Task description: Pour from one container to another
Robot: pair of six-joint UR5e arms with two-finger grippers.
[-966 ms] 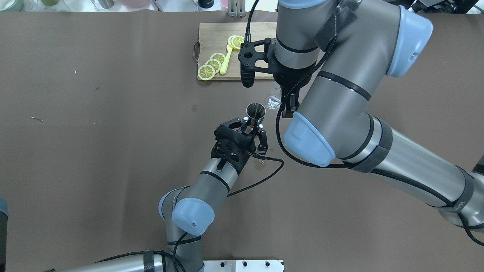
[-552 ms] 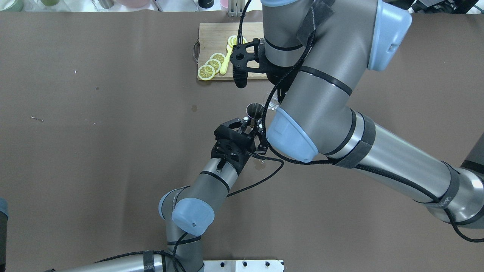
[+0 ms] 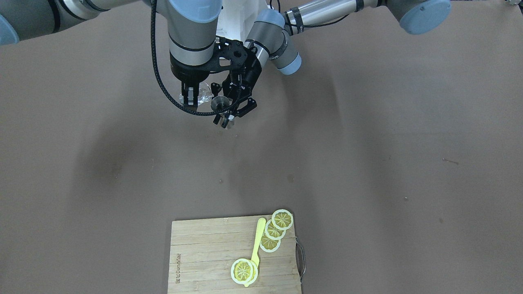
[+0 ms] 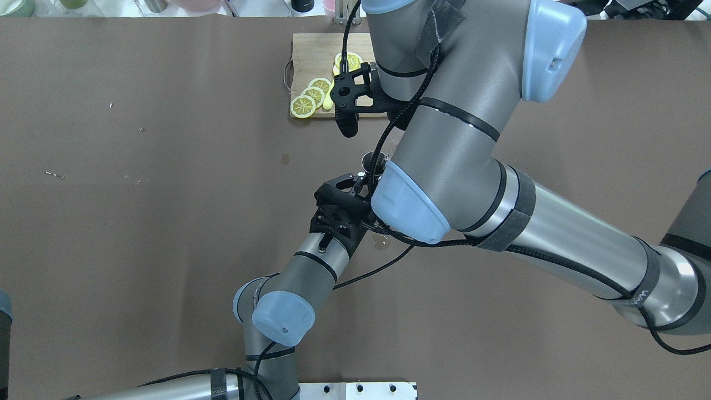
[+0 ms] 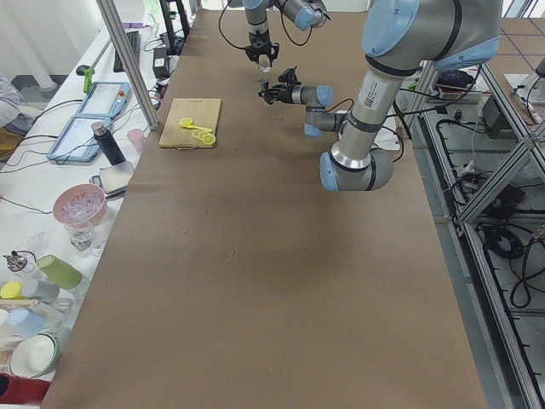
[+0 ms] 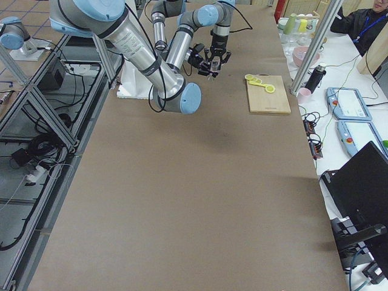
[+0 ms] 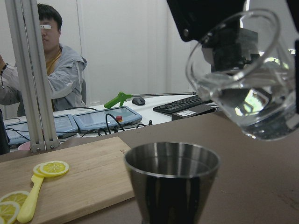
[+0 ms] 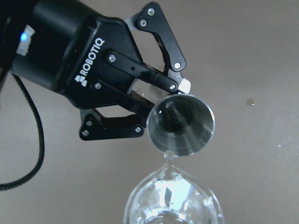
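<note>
My left gripper [image 8: 156, 105] was clamped on the jigger [image 8: 181, 123], which stood upright, mouth up. My right gripper [image 3: 191, 101] gripped the glass [image 7: 243, 88] just above the jigger's rim, axis tilted, lip toward the jigger, water inside.

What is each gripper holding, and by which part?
Left gripper: steel jigger, clamped around its narrow lower part. Right gripper: clear glass, tilted over it; hold unclear.

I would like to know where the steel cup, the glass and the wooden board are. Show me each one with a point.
steel cup [image 7: 172, 196], left wrist view, on its outer wall below the rim.
glass [image 7: 247, 93], left wrist view, on its tilted side wall.
wooden board [image 3: 204, 253], front-facing view, on a bare part of the wood.
</note>
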